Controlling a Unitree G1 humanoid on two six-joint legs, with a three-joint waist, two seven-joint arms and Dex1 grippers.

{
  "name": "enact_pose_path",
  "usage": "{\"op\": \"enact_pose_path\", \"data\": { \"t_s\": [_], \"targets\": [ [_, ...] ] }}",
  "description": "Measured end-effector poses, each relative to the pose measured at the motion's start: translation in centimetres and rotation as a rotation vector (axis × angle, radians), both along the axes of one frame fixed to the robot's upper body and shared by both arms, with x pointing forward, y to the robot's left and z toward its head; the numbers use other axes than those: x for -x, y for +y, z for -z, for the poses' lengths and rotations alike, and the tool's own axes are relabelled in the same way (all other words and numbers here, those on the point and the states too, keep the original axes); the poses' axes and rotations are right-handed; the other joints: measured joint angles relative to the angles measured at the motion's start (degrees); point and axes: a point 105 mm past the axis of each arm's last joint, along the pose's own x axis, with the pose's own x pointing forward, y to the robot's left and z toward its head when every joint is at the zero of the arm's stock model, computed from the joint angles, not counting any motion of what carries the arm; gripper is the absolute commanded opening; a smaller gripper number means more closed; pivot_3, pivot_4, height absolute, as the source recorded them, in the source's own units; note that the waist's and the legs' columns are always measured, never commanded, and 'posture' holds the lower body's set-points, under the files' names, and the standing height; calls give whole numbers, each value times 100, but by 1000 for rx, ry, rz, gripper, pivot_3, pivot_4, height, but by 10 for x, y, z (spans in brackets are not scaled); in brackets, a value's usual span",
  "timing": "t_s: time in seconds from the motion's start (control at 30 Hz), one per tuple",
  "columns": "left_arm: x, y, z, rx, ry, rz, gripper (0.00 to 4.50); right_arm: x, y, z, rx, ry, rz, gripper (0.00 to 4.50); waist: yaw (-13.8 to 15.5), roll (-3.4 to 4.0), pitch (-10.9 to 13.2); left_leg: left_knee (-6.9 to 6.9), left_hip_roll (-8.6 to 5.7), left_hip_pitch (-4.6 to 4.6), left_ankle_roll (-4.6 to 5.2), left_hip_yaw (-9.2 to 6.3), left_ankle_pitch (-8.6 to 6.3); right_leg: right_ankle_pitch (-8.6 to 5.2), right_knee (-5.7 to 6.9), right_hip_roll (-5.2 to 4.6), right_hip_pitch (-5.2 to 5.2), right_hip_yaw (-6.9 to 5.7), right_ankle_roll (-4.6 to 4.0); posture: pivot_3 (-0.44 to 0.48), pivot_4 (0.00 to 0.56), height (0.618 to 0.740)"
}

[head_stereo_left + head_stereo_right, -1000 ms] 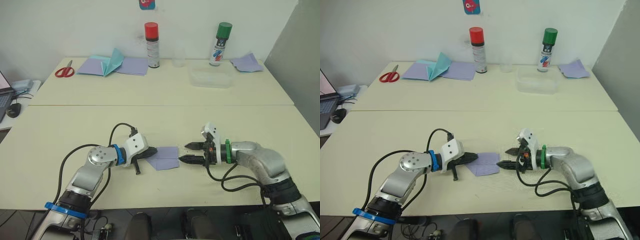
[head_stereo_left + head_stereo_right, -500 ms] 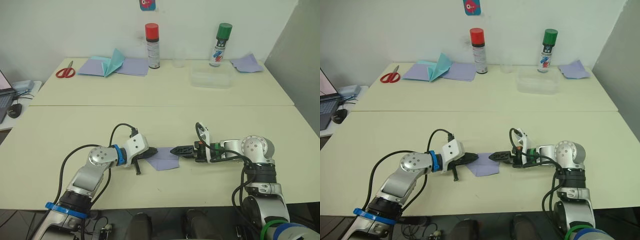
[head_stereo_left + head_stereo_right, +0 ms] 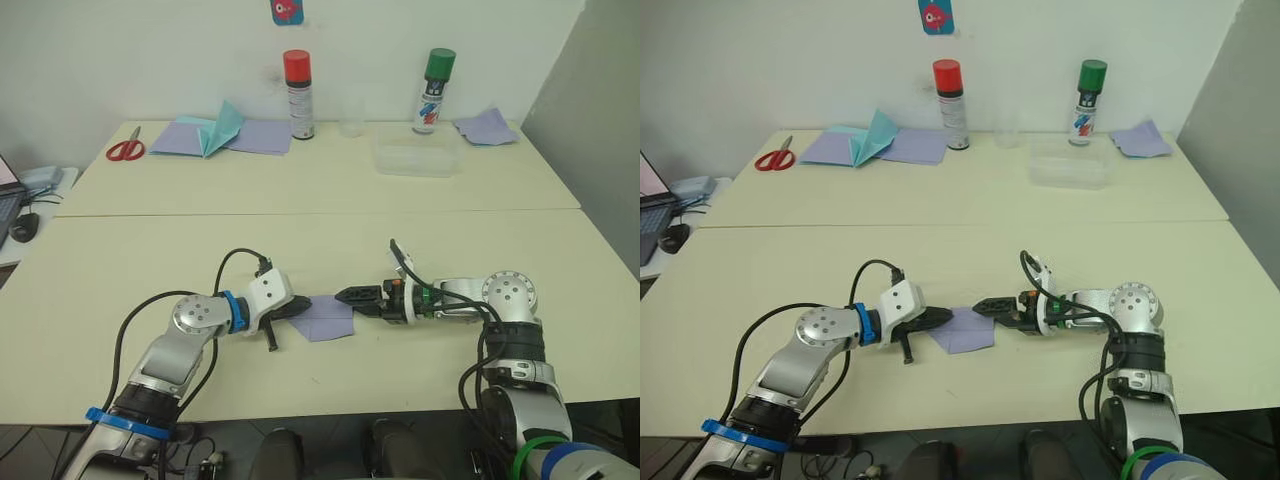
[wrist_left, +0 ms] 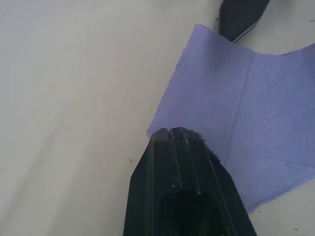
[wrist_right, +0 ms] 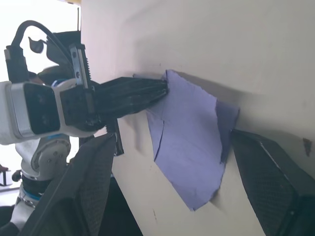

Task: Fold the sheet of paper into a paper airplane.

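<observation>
The sheet of paper point(image 3: 326, 318) is a small lavender square with a faint crease, lying on the near table between my two grippers. My left gripper point(image 3: 304, 307) is shut, and its tips point(image 4: 172, 132) rest on the sheet's left corner. My right gripper point(image 3: 346, 297) comes in from the right, turned on its side and open. In the right wrist view its two fingers point(image 5: 93, 177) stand wide apart, with the sheet's point(image 5: 189, 132) right edge between them and slightly curled up. No paper airplane shape is formed.
On the far table stand a red-capped spray can point(image 3: 297, 80), a green-capped can point(image 3: 432, 77) and a clear container point(image 3: 418, 158). Also there are red scissors point(image 3: 125, 150), a teal folded paper point(image 3: 222, 128) on lavender sheets, and a rumpled lavender scrap point(image 3: 485, 126). A computer mouse point(image 3: 22, 224) sits at the left edge.
My right arm swung its elbow up, rolled the gripper onto its side and slid it left to the sheet's right edge. The left gripper stayed put.
</observation>
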Motion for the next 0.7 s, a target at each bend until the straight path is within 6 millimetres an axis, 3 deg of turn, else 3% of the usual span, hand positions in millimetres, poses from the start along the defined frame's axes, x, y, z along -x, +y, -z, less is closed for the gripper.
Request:
{"op": "enact_pose_path", "data": {
  "t_s": [0.17,0.37,0.7],
  "targets": [
    [1,-1,0,1,1,13,0,6,-8,-2,26,0,-30,3818,1,0,0,-5,-2,-7,0,6,-1,3,-22,-7,1,2,6,0,150,740],
    [0,0,0,2,1,6,0,13,11,1,8,28,-55,3818,-1,0,0,-7,5,-7,1,-3,-1,3,-22,-6,0,-1,6,0,150,740],
    [1,0,0,2,0,7,0,10,13,-1,-57,75,-9,3818,-4,3,0,-9,6,-9,1,-2,-1,2,-27,-6,-1,1,5,0,150,740]
  ]
}}
